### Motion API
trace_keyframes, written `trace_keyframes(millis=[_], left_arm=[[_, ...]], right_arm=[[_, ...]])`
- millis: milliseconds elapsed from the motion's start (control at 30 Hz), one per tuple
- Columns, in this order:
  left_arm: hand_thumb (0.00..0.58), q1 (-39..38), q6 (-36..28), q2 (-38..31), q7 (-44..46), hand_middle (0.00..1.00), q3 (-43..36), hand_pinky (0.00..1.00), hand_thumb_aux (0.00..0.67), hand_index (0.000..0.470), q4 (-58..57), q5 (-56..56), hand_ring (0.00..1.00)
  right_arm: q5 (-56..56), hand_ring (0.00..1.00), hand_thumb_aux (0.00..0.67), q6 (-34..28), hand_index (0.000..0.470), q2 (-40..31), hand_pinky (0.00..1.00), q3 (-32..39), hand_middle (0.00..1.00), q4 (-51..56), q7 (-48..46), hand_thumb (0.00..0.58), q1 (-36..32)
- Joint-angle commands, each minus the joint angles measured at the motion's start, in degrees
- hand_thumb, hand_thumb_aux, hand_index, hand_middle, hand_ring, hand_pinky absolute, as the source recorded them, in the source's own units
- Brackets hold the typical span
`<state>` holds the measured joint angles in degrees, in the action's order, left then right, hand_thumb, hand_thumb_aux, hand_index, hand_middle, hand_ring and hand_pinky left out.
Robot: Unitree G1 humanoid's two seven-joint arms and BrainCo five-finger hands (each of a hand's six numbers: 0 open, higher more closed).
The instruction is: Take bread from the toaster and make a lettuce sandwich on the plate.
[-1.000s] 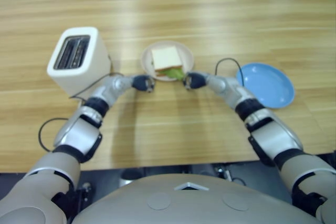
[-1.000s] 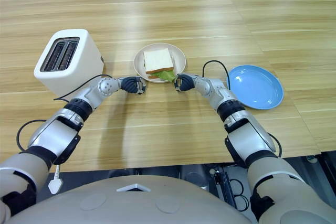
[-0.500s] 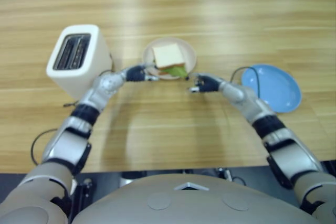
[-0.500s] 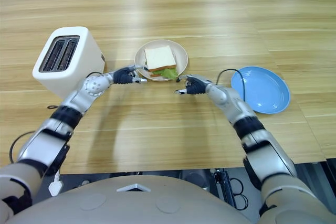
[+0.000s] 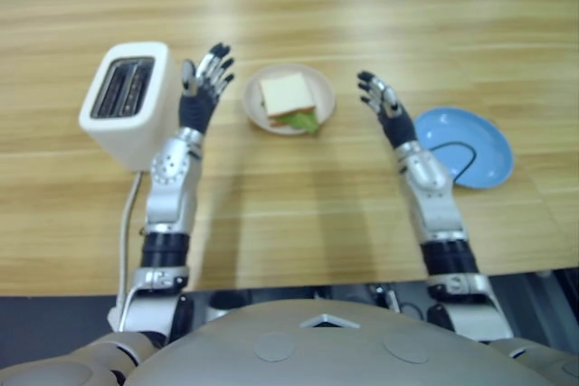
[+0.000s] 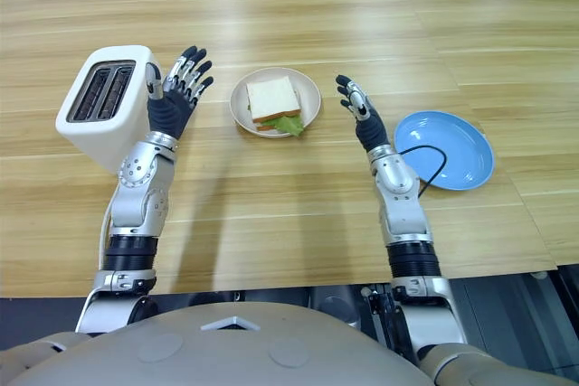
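Observation:
A sandwich [image 6: 274, 102] of white bread with green lettuce sticking out at its near edge lies on the cream plate [image 6: 307, 89] at mid table. The white toaster [image 6: 106, 102] stands to the left, its two slots dark. My left hand [image 6: 174, 90] is raised between toaster and plate, fingers spread, holding nothing. My right hand [image 6: 357, 111] is raised to the right of the plate, fingers spread and empty too.
A blue plate [image 6: 465, 162] lies at the right with a black cable [image 6: 425, 155] curling over its near left edge. The toaster's white cord [image 5: 127, 223] hangs off the table's front edge. Bare wooden tabletop stretches in front of and behind the plates.
Both hands have left the cream plate's edge, lifted upright and spread their fingers; the left went toward the toaster, the right back to the right. The sandwich stays on the plate.

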<state>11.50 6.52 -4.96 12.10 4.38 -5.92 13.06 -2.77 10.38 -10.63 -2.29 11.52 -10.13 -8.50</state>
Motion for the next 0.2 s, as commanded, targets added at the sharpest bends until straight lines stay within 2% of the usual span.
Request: trace_keyframes(millis=[33,200], left_arm=[[0.000,-0.2,5.6,0.7,-2.4,0.00,0.9,0.00,0.000,0.000,-6.9,-3.4,0.00],[0.000,0.5,9.5,1.0,-3.4,0.00,1.2,0.00,0.000,0.000,-12.7,-4.9,0.00]], right_arm=[[-1.8,0.00,0.000,0.4,0.000,2.3,0.00,-2.4,0.00,1.8,2.8,0.000,1.0],[-2.5,0.00,0.000,1.3,0.000,4.3,0.00,-4.0,0.00,2.7,4.6,0.000,0.8]])
